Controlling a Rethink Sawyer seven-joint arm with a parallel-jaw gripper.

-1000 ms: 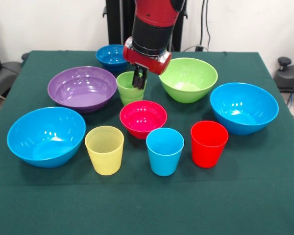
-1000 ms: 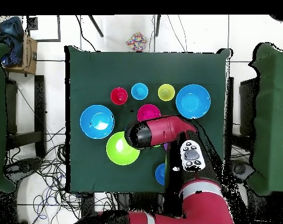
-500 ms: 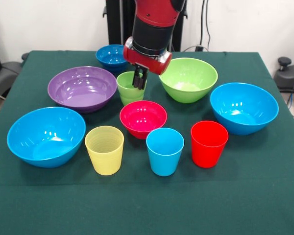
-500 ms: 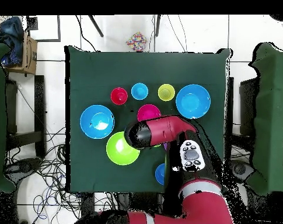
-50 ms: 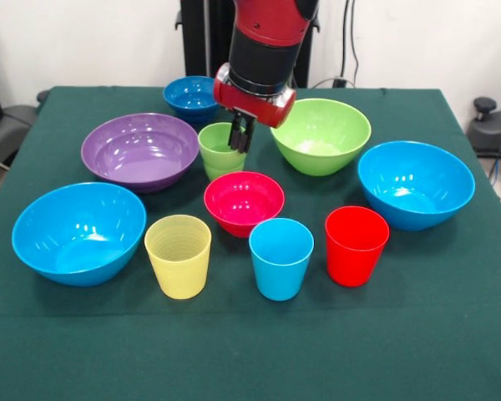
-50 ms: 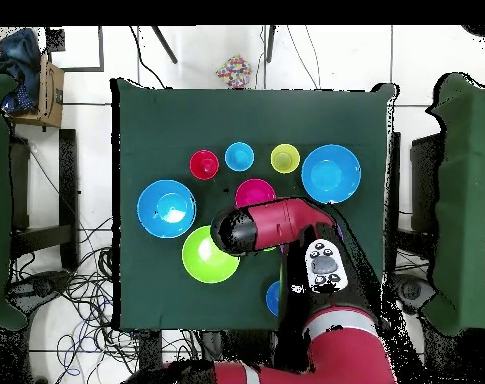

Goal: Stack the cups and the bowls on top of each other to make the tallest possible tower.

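Hardly moved since the earlier frame: hand (image 5: pixel 238 138), fingers close together on the right rim of the green cup (image 5: pixel 220 150) | cup upper centre, between purple bowl (image 5: pixel 139 150) and lime-green bowl (image 5: pixel 321 135) | counter (image 5: pixel 451 334) holds the rest unstacked

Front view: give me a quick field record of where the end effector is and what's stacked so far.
end effector: at the green cup's rim, tips dipping into it
green cup: upright on the table between purple bowl and lime bowl
grip state: closed
stacked so far: nothing; every cup and bowl sits alone
front row: yellow cup, blue cup, red cup
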